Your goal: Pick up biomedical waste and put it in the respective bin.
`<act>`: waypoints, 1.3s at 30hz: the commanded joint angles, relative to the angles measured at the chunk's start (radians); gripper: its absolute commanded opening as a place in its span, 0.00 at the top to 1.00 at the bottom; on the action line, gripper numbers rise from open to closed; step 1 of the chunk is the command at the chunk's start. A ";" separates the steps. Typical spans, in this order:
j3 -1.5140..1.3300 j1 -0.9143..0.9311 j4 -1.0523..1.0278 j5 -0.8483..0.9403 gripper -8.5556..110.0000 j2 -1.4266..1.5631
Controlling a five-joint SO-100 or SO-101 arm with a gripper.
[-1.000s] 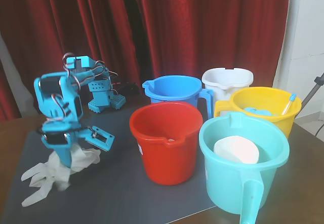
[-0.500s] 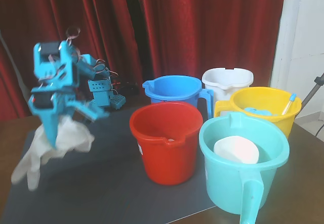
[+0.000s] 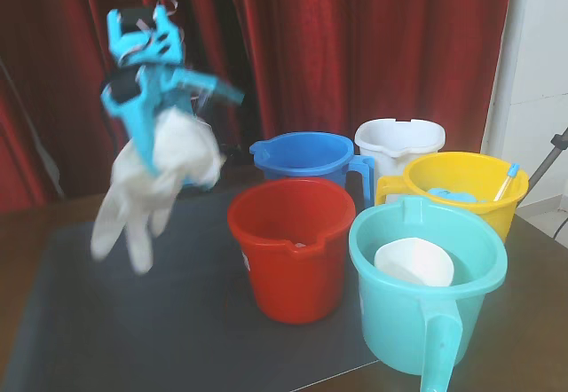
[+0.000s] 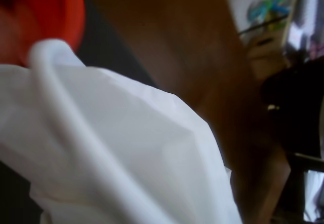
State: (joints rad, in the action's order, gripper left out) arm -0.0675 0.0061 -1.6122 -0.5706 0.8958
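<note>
My blue gripper (image 3: 169, 130) is raised high at the left of the fixed view and is shut on a white latex glove (image 3: 151, 188), which hangs down with its fingers dangling above the dark mat (image 3: 133, 321). The glove (image 4: 111, 153) fills most of the wrist view, blurred, with its rolled cuff across it. The red bucket (image 3: 293, 246) stands to the right of the glove and shows as a red patch in the wrist view (image 4: 45, 16). My fingertips are hidden in the wrist view.
Behind the red bucket stands a blue bucket (image 3: 306, 157), and to the right stand a white bucket (image 3: 399, 142), a yellow bucket (image 3: 466, 188) holding items, and a teal bucket (image 3: 426, 277) with a white cup (image 3: 414, 262) inside. Red curtains hang behind. The brown table (image 3: 532, 321) surrounds the mat.
</note>
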 commanded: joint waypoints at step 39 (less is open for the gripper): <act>0.006 -0.387 0.356 -0.425 0.93 0.002</act>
State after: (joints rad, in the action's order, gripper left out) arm -0.0767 -0.3850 -1.2778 -1.0002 0.8805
